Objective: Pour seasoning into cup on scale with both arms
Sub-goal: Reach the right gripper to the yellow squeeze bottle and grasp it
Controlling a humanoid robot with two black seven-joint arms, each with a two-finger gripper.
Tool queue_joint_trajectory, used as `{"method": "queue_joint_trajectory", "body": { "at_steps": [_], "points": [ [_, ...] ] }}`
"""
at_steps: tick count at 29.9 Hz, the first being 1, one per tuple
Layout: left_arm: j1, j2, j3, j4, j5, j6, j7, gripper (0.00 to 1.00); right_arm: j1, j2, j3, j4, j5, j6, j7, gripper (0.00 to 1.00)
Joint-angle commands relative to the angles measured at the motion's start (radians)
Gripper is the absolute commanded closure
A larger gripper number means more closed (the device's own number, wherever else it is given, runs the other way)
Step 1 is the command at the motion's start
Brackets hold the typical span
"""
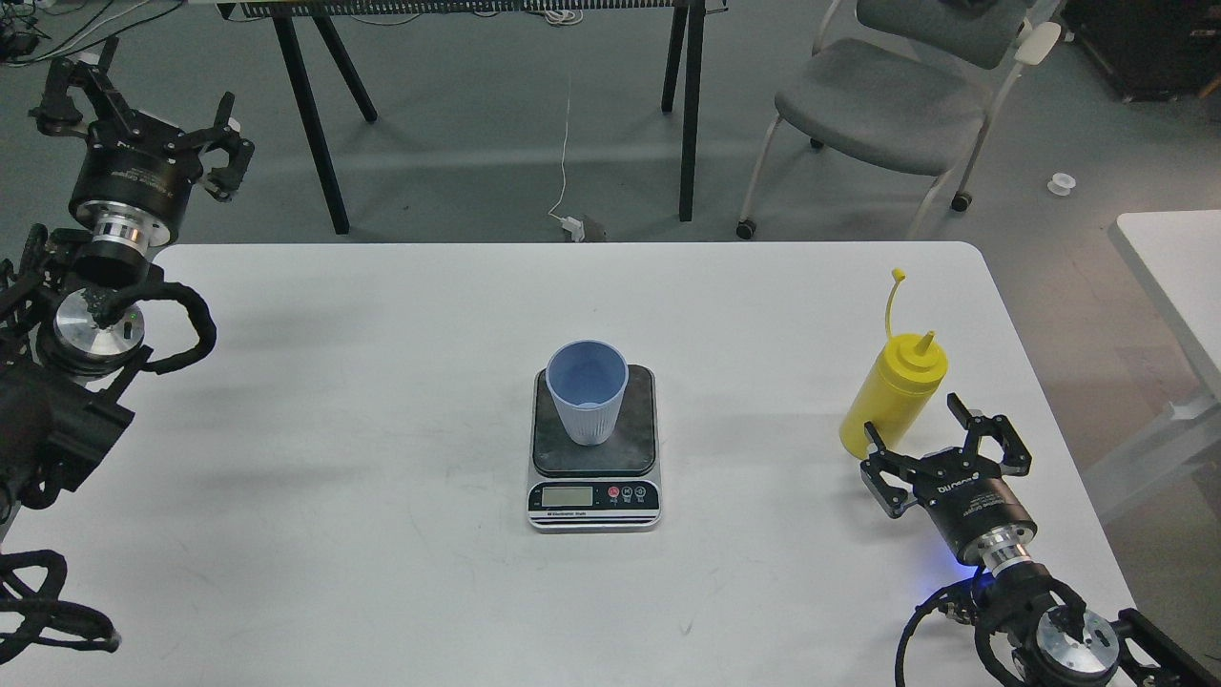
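A white tabletop [382, 458] with rounded far corners fills most of the view. Beyond it lies a grey floor [496, 124]. A dark table [315, 114] with slanted black legs stands at the far side, its top edge cut by the frame. A thin white cable [567, 143] hangs down from it to a small white plug [573, 227] on the floor. To the right stands a grey padded chair [882, 105] on castors. A small white spool [1061, 183] lies on the floor further right. Part of a second white table [1178, 277] shows at the right edge.
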Motion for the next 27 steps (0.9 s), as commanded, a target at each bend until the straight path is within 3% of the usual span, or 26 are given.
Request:
{"method": "queue_joint_trajectory", "body": {
  "at_steps": [1,7,14,18,20,24,27],
  "points": [
    [0.000,0.005,0.000,-0.001,0.002,0.000,0.001,0.01,0.046,0.006,-0.017,-0.029,-0.002,0.000,0.000,0.05],
    [0.000,0.004,0.000,-0.001,0.000,0.000,-0.002,0.01,0.100,0.083,-0.043,-0.144,-0.007,0.000,0.000,0.04],
    [0.000,0.007,-0.004,-0.001,0.000,0.000,-0.005,0.01,0.145,0.107,-0.057,-0.206,-0.019,0.000,0.063,0.10],
    [0.002,0.005,-0.004,-0.001,0.000,0.000,-0.007,0.01,0.148,0.111,-0.058,-0.207,-0.030,0.000,0.124,0.26],
    [0.000,0.005,-0.004,-0.004,0.000,0.000,-0.007,0.01,0.152,0.110,-0.057,-0.201,-0.030,0.000,0.146,0.39],
    [0.002,0.008,-0.009,-0.038,-0.002,0.000,-0.007,0.01,0.183,0.098,-0.054,-0.197,-0.030,0.000,0.172,0.55],
    [0.000,0.017,-0.010,-0.046,-0.002,0.000,-0.007,0.01,0.210,0.063,-0.054,-0.175,-0.030,0.000,0.172,0.59]
  ]
}}
